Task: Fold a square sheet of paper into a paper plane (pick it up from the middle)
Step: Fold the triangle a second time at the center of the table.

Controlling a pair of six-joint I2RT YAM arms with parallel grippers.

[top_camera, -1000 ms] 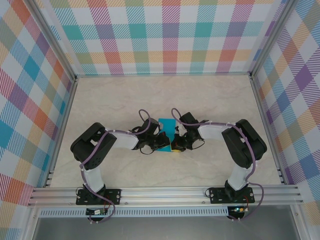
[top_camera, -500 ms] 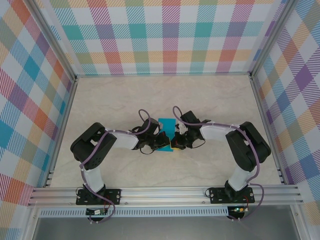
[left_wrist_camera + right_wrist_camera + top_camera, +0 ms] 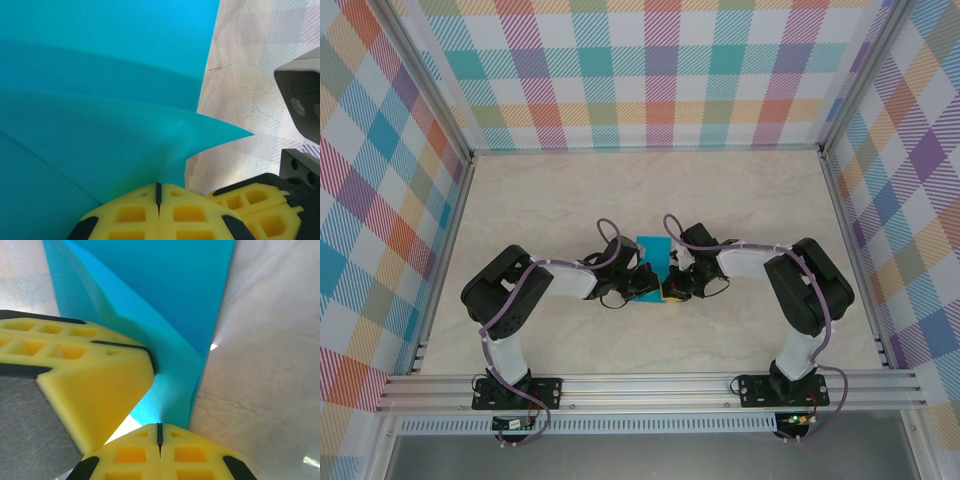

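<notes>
Thin teal paper (image 3: 100, 100), smooth and matt, sharply creased. Yellow moulded pads (image 3: 190, 200) on the left gripper (image 3: 158, 192) and right gripper (image 3: 159, 432), matt, foam-like, with black plastic behind. Pale marble-look surface (image 3: 260, 390), smooth, faintly glossy. Brushed aluminium frame rail (image 3: 650, 385); printed plaid walls (image 3: 650, 70).

Top camera high, looking down, wrist cameras close, sharing teal paper (image 3: 100, 125)
</notes>
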